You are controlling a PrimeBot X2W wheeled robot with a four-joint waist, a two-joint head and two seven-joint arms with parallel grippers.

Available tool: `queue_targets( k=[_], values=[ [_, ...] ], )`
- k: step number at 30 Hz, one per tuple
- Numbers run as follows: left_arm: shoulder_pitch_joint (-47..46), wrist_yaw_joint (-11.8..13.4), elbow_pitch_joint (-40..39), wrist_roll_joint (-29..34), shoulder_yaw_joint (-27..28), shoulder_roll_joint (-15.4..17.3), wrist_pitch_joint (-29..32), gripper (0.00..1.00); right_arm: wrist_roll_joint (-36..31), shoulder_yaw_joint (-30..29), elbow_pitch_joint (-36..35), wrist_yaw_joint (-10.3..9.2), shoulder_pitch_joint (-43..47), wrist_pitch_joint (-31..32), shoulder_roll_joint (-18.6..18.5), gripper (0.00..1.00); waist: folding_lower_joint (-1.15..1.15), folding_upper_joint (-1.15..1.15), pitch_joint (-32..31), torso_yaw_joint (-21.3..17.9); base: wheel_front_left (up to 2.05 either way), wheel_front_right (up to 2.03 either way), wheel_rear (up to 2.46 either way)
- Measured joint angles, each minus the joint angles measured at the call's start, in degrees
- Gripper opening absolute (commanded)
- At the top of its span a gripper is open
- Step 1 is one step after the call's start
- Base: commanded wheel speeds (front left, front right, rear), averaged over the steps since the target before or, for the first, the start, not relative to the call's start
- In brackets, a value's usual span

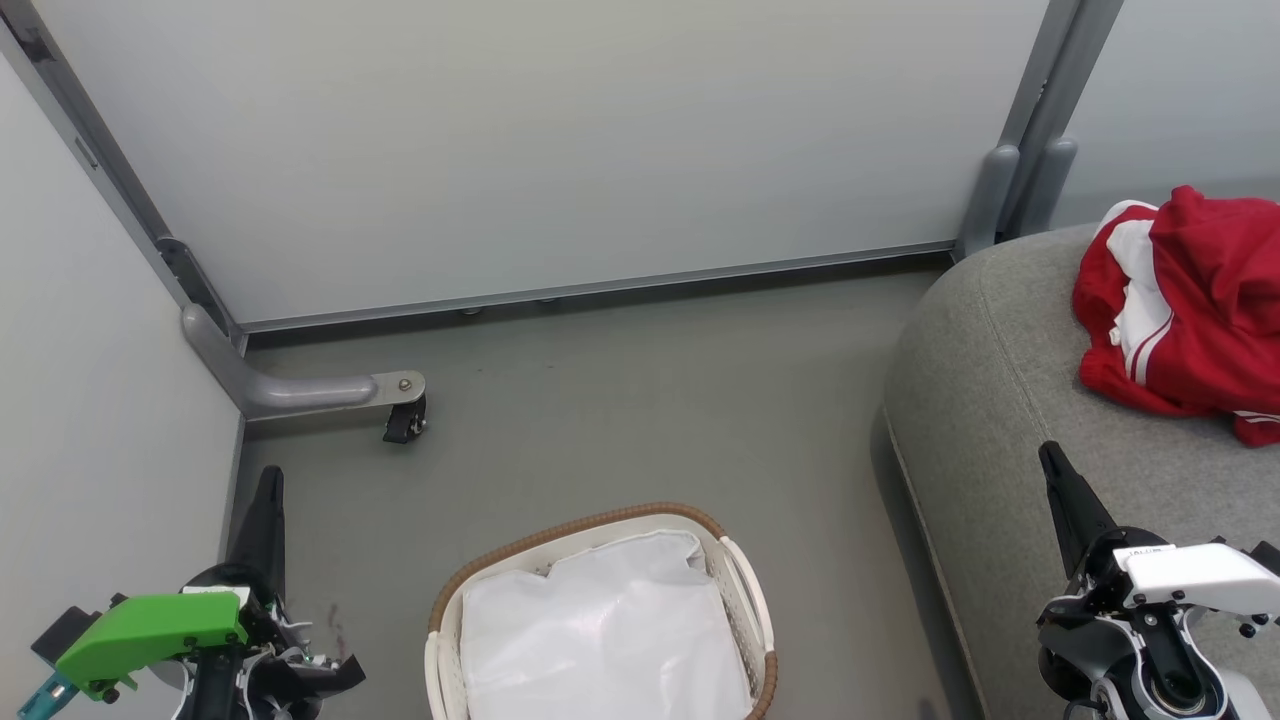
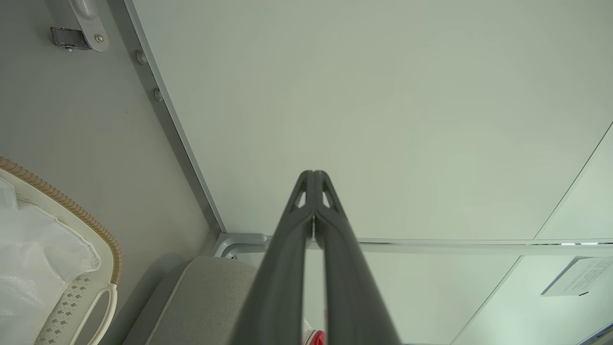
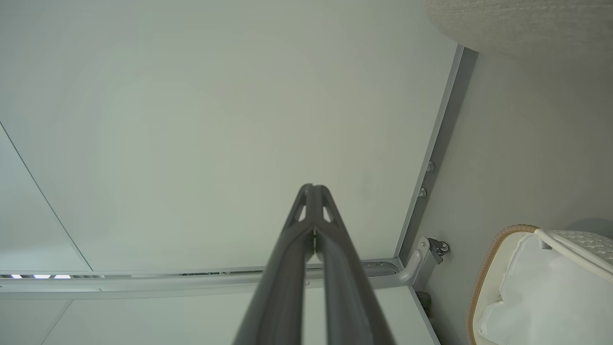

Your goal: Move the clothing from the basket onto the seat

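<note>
The left gripper (image 1: 269,480) is hanging beside the wall, fingers pressed together and gripping nothing. Right of it, the basket (image 1: 560,537) is sitting on the floor, showing only its white liner (image 1: 600,640) in the part visible. Further right, the right gripper (image 1: 1049,455) is hovering over the seat (image 1: 1000,400), likewise closed and empty, while the clothing (image 1: 1200,300) is lying heaped there, so the task is looking finished.

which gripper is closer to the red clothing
The right gripper, white-housed, by the seat where the clothing lies; the green-housed left gripper is on the basket's far side.
</note>
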Motion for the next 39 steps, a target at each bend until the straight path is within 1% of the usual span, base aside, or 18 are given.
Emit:
queue_targets(
  k=[39],
  values=[
    [0.00, 0.00, 0.00, 0.00, 0.00, 0.00, 0.00, 0.00, 0.00, 0.00, 0.00, 0.00, 0.00, 0.00, 0.00, 0.00, 0.00, 0.00, 0.00, 0.00, 0.00, 0.00, 0.00]
  ],
)
